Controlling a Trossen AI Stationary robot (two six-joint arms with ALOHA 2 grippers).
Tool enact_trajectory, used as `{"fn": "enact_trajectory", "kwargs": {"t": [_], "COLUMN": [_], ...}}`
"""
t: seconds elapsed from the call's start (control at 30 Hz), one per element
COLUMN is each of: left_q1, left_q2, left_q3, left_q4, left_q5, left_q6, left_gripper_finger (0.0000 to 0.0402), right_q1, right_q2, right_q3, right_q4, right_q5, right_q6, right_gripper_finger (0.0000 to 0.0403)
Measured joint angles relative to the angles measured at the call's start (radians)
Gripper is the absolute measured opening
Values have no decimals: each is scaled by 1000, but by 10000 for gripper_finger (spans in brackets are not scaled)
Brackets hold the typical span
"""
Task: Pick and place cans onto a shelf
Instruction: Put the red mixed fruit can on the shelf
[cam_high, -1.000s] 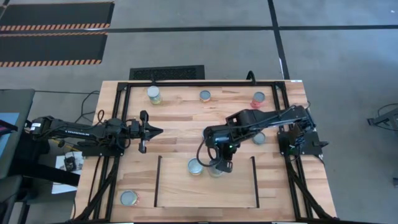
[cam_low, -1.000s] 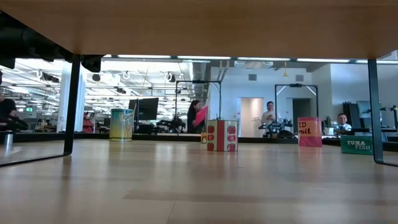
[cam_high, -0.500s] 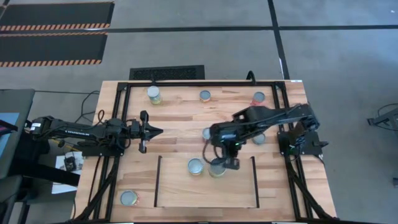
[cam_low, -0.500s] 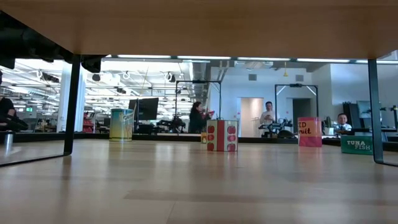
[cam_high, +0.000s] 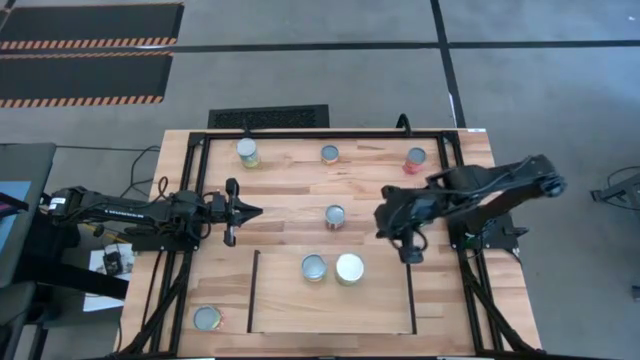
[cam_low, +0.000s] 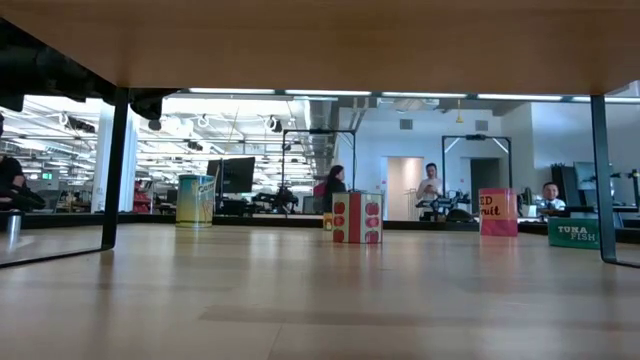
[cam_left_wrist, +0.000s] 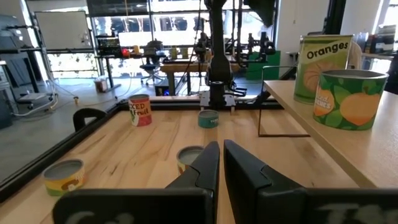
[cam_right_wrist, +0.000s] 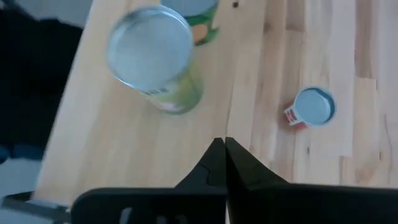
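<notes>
Two cans stand side by side on the shelf (cam_high: 330, 305), near its back edge. One can has a silver top (cam_high: 314, 266) and the one just beside it has a white top (cam_high: 350, 268). The shelf is a flat wood panel with a thin black rail on each side.

Other cans sit around the table (cam_high: 290, 195). One small can (cam_high: 335, 216) stands near the middle, behind the shelf. Three more stand in a row along the far edge. One silver-topped can (cam_high: 207, 318) sits at the near left corner, outside the shelf.

The right gripper (cam_high: 409, 256) is up by the shelf's right rail, with its fingers pressed together and nothing in them. The left gripper (cam_high: 252, 210) waits on the left side of the table, its fingers pressed together too and empty.
</notes>
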Motion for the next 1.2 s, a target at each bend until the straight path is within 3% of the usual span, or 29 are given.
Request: {"fn": "enact_trajectory", "kwargs": {"t": [0.2,0.47,0.63,0.8,1.0,1.2], "left_q1": [0,0,0,0,0,0], "left_q2": [0,0,0,0,0,0], "left_q3": [0,0,0,0,0,0], "left_q4": [0,-1,-2,-6,-6,-6], "left_q5": [0,-21,-24,-24,-23,-23], "left_q6": [0,0,-1,-2,-2,-2], "left_gripper_finger": [13,13,13,13,13,13], "right_q1": [-116,-413,-639,-804,-930,-987], "right_q2": [-226,-352,-324,-240,-138,-68], "right_q3": [-343,-536,-591,-600,-601,-601], "right_q4": [218,183,175,165,165,199], "right_q5": [-6,32,55,145,162,245], "right_q6": [-5,-48,-117,-180,-225,-288], "right_gripper_finger": [4,5,12,50,113,165]}}
